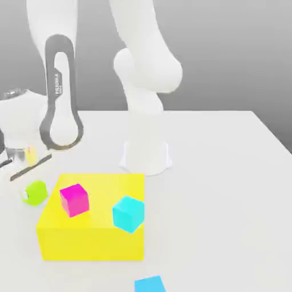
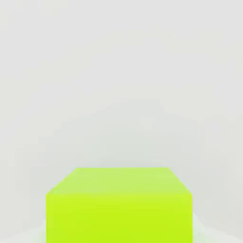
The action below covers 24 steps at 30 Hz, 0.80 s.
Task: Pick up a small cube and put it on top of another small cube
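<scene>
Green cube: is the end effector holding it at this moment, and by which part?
It cannot be told. The end effector is shut and the green cube sits close under the hand camera, but no finger contact is visible on it.

The white table [image 1: 228, 171] carries the big yellow block [image 1: 91, 234], a cyan cube [image 1: 150, 284] and, seemingly, the small lime-green cube [image 1: 36, 192].

Smooth, seemingly matt small cube [image 2: 118, 204]

Green cube up close

I see the small lime-green cube [image 2: 118, 206], its top face and one side showing, on a pale white surface [image 2: 118, 71].
</scene>
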Available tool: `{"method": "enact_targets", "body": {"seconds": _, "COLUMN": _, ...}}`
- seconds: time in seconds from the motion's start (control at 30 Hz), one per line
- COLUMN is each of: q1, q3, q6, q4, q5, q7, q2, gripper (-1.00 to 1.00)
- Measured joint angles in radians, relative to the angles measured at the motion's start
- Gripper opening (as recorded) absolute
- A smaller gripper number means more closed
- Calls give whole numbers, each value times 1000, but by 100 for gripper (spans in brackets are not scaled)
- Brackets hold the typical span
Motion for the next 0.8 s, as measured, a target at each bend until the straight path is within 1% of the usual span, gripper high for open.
{"method": "enact_targets", "body": {"seconds": 0.1, "q1": 14, "q3": -16, "q6": -90, "q4": -16, "q5": -72, "q7": 64, "q2": -107, "gripper": -100}}
{"method": "enact_targets", "body": {"seconds": 0.17, "q1": 60, "q3": 5, "q6": -168, "q4": -6, "q5": -109, "q7": 154, "q2": -177, "gripper": -100}}
{"method": "enact_targets", "body": {"seconds": 0.23, "q1": 102, "q3": 41, "q6": -251, "q4": 10, "q5": -123, "q7": 246, "q2": -245, "gripper": -100}}
{"method": "enact_targets", "body": {"seconds": 0.33, "q1": 153, "q3": 110, "q6": -374, "q4": 35, "q5": -109, "q7": 367, "q2": -344, "gripper": -100}}
{"method": "enact_targets", "body": {"seconds": 0.5, "q1": 269, "q3": 240, "q6": -571, "q4": 76, "q5": -38, "q7": 540, "q2": -498, "gripper": -100}}
{"method": "enact_targets", "body": {"seconds": 0.57, "q1": 286, "q3": 264, "q6": -554, "q4": 70, "q5": -30, "q7": 571, "q2": -486, "gripper": -100}}
{"method": "enact_targets", "body": {"seconds": 0.67, "q1": 287, "q3": 278, "q6": -449, "q4": 42, "q5": -36, "q7": 588, "q2": -409, "gripper": -100}}
{"method": "enact_targets", "body": {"seconds": 0.7, "q1": 287, "q3": 280, "q6": -416, "q4": 33, "q5": -37, "q7": 590, "q2": -384, "gripper": 100}}
{"method": "enact_targets", "body": {"seconds": 0.8, "q1": 287, "q3": 280, "q6": -416, "q4": 33, "q5": -37, "q7": 590, "q2": -384, "gripper": 100}}
